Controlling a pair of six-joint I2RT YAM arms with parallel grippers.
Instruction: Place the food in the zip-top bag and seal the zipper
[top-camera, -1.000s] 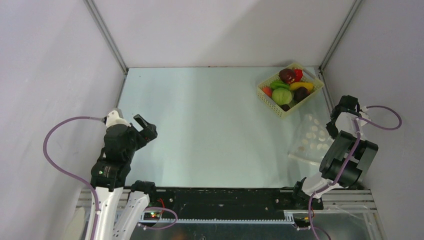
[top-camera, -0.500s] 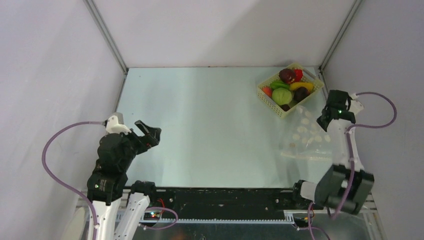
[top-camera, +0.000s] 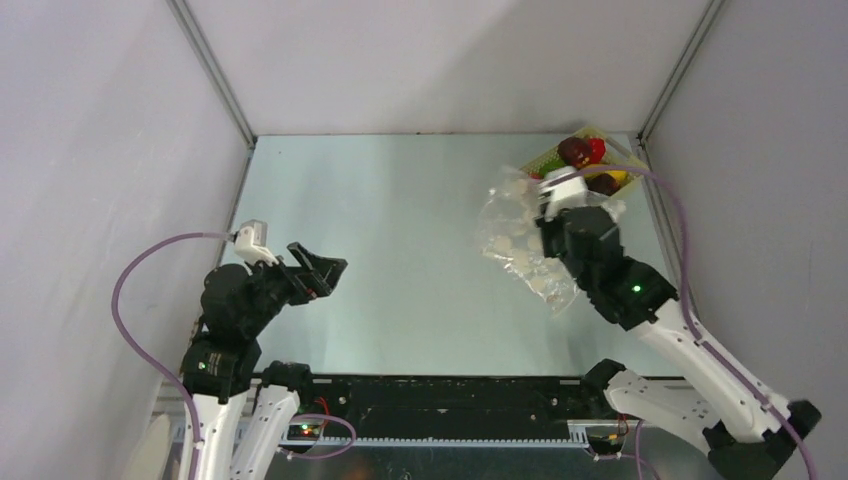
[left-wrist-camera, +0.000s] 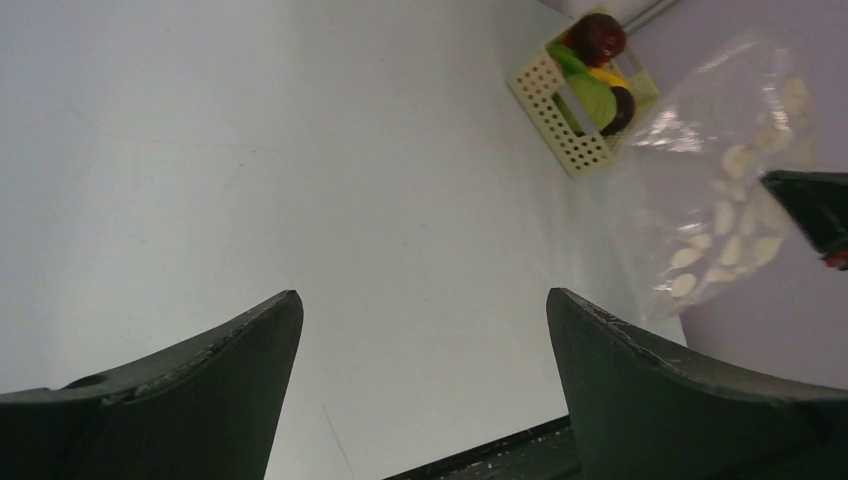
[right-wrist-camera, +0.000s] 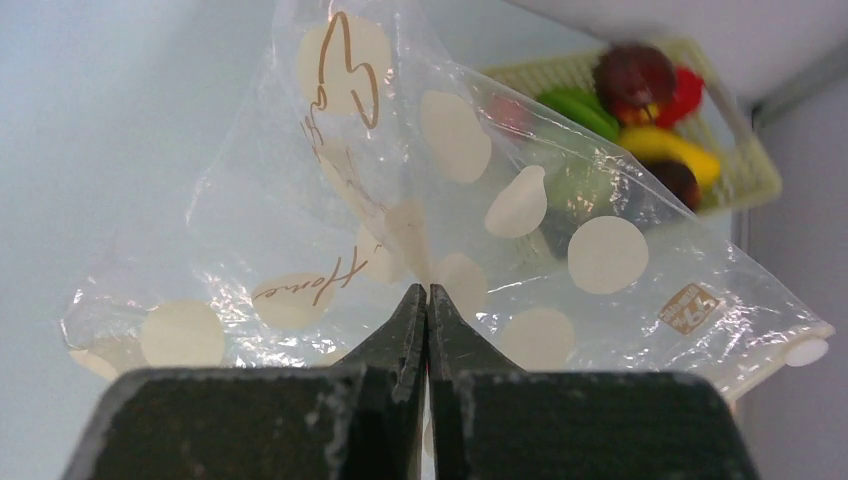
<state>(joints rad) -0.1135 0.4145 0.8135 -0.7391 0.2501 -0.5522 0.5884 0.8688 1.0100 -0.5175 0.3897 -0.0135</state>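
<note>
The right gripper (right-wrist-camera: 427, 300) is clenched on a fold of the dotted zip-top bag (top-camera: 508, 232), holding it lifted above the table (top-camera: 400, 250) near the pale yellow basket (top-camera: 545, 163). This is probably to bring the bag where both arms can work its mouth, while the food (top-camera: 583, 152) lies in the basket and the left gripper (top-camera: 322, 270) hovers spread wide and empty at the near left. The right wrist view shows the pinch itself and a whitish strip, likely the zipper (right-wrist-camera: 775, 350), along the bag's lower right edge (the overhead view shows neither).
</note>
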